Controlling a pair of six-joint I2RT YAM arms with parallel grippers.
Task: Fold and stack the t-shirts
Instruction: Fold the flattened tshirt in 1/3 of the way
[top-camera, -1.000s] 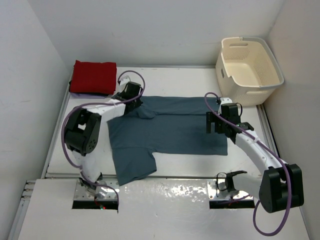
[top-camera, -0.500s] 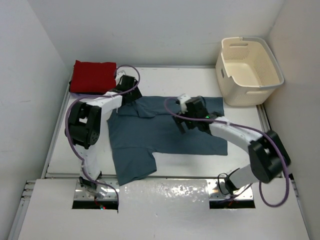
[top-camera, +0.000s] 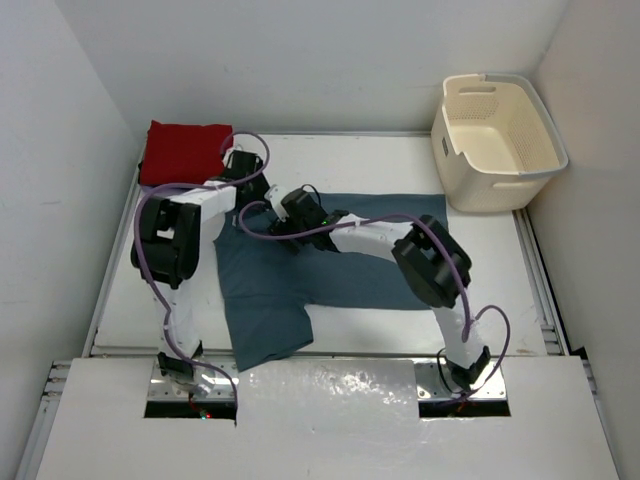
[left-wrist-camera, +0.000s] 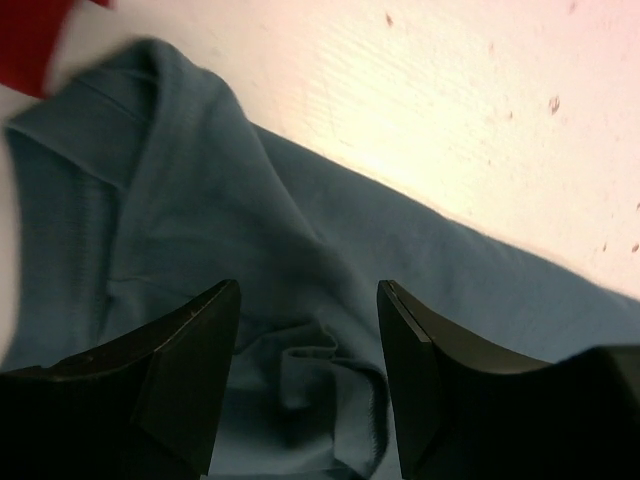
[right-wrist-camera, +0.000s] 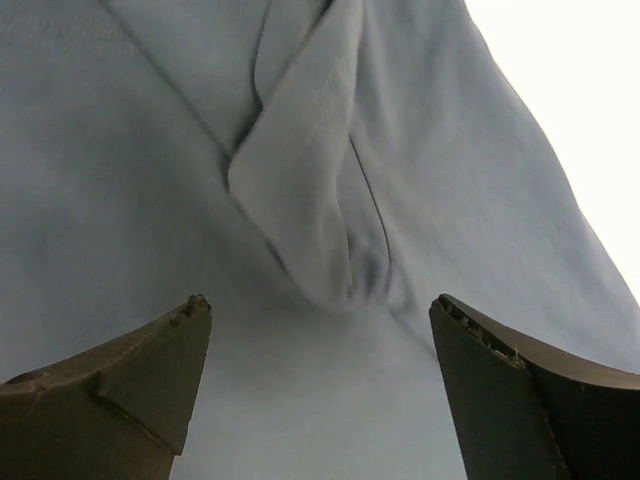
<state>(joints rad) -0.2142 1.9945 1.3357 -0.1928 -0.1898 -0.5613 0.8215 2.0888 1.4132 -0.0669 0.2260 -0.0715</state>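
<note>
Looks like only the folded red cloth t-shirt (top-camera: 186, 152) is done, far-left on the counter (top-camera: 380, 160), while the teal blue cloth t-shirt (top-camera: 350, 272) lies mid-counter unfolded, left claw (left-wrist-camera: 308, 300) and right claw (right-wrist-camera: 320, 305) both open, gripping nothing.

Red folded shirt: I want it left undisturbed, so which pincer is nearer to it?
Left. The left pincer is just right of the red shirt; the right pincer is farther right, over the teal shirt.

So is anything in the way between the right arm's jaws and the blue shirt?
Nothing visible is. The right arm's jaws stand open just above the blue shirt, over a bunched fold near its collar end, with nothing between them and the cloth.
</note>
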